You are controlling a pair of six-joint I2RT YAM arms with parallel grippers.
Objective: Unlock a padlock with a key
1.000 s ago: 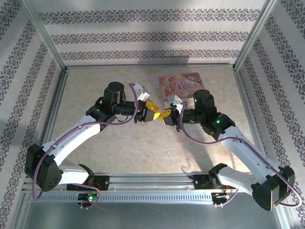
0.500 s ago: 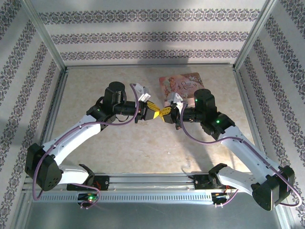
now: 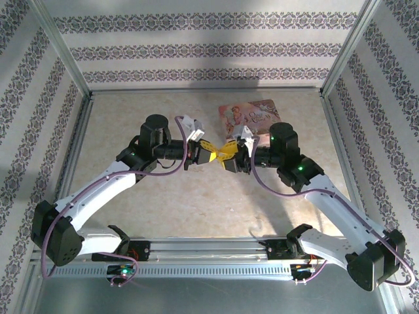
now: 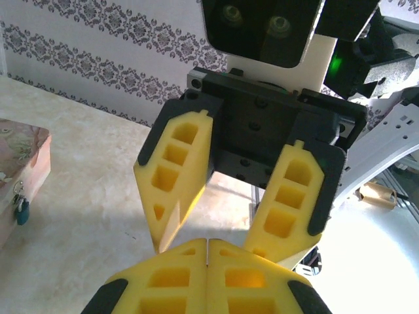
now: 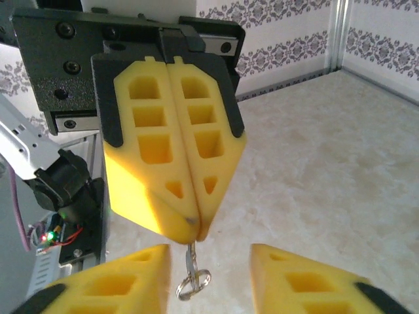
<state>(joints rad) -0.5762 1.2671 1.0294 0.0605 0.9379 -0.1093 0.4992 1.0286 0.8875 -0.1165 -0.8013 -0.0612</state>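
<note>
Above the table's middle my two grippers meet tip to tip. My left gripper [image 3: 215,152] is shut on the key [image 5: 194,252], a thin silvery sliver that sticks out of its pressed yellow pads with a small ring hanging from it. My right gripper [image 5: 208,258] stands open around that key, its fingers [image 4: 173,170] spread to either side of the left tips and not touching the key. The padlock [image 4: 21,210], tiny and blue, hangs at the front of the pink tin [image 4: 19,157], left of the left wrist view.
The pink picture tin [image 3: 252,116] lies at the back right of the beige table, just behind the right wrist. Patterned walls with metal posts close in the back and both sides. An aluminium rail [image 3: 209,261] carries the arm bases at the near edge.
The left gripper has closed on the key. The right gripper, shut a second ago, has opened and let go. The right wrist shifted slightly toward the back.
</note>
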